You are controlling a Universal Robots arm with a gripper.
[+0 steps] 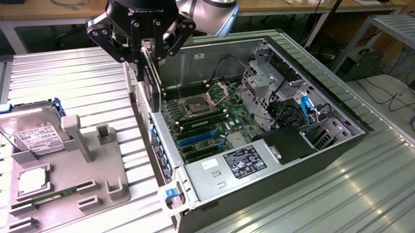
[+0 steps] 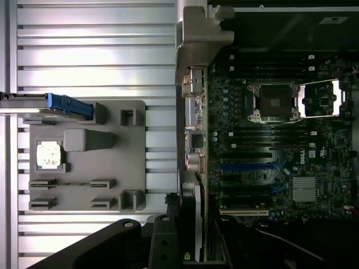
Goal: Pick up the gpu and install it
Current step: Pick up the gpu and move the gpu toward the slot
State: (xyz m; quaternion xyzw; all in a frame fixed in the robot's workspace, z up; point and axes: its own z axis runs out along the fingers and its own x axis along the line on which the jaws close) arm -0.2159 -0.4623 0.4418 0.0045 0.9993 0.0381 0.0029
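One gripper [image 1: 147, 52], black, sits in the upper left of the exterior view with its fingers clamped on the upper part of the gpu [image 1: 153, 90]. The gpu is a thin dark card held upright and edge-on, clear of the table [image 1: 77, 77]. It hangs over the wall of the computer case [image 1: 279, 187] that faces the exterior view's left, and its lower end is close to that wall's rim; whether they touch cannot be told. In the wrist view the card's edge runs in line with that same wall, beside the motherboard [image 1: 214, 121]. One computer case lies open on its side across the centre and right of the frame. Inside it are the green motherboard, one open processor socket [image 1: 194, 104], blue card slots [image 1: 194, 138] and one silver power supply [image 1: 243, 162] with a black label, toward the lower centre. One grey holder tray [image 1: 97, 170] sits on the ribbed metal table at the lower left, well apart from the gpu. It carries one silver hard drive [image 1: 36, 136] with a white label, one square processor chip [image 1: 31, 179] and one narrow green memory stick [image 1: 48, 198].
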